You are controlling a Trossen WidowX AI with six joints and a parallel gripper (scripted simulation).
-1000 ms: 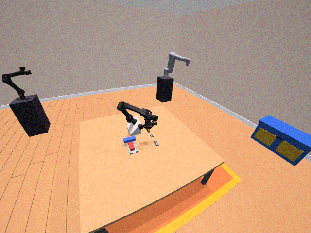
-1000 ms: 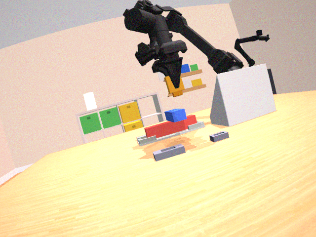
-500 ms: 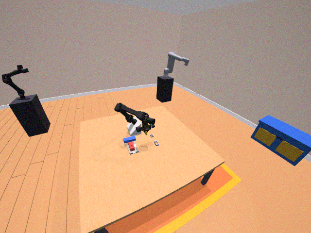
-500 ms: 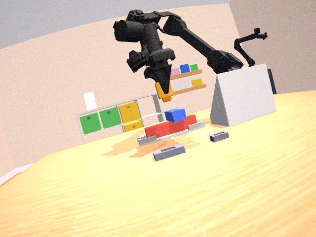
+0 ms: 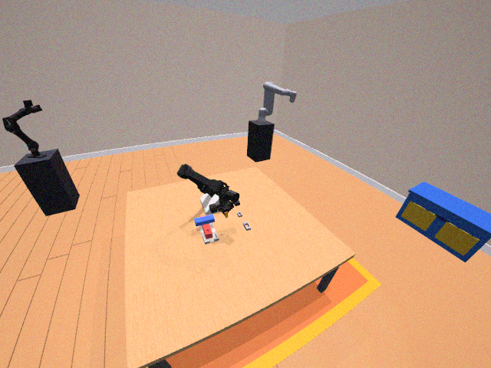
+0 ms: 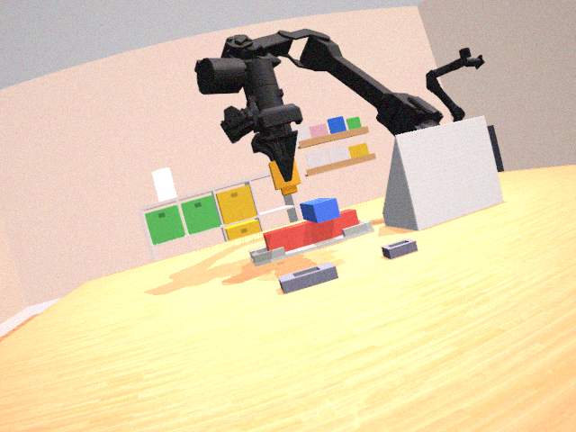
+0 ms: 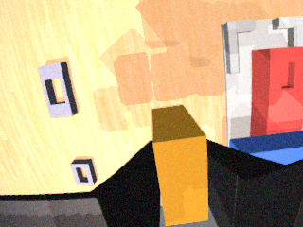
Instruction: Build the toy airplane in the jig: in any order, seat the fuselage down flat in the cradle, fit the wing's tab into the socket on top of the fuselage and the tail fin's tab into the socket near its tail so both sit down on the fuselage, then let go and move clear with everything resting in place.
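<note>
The red fuselage (image 5: 208,232) (image 6: 284,235) (image 7: 276,109) lies in the grey-white cradle (image 5: 214,239) (image 6: 267,256) (image 7: 232,52). The blue wing (image 5: 204,220) (image 6: 319,210) (image 7: 265,150) sits across the top of the fuselage. Its tab is hidden. A small dark socket shows in the fuselage top in the wrist view. My gripper (image 6: 287,178) (image 7: 172,145) is shut on the orange tail fin (image 5: 225,215) (image 6: 278,175) (image 7: 185,189), its narrower tab pointing down. It holds the fin in the air above the table, beside the cradle and higher than the wing.
Two grey slotted holders, a larger one (image 5: 247,226) (image 6: 309,279) (image 7: 45,90) and a smaller one (image 5: 239,214) (image 6: 399,248) (image 7: 75,165), stand on the table beside the cradle. A white wedge-shaped block (image 5: 205,202) (image 6: 451,176) stands near the arm's base.
</note>
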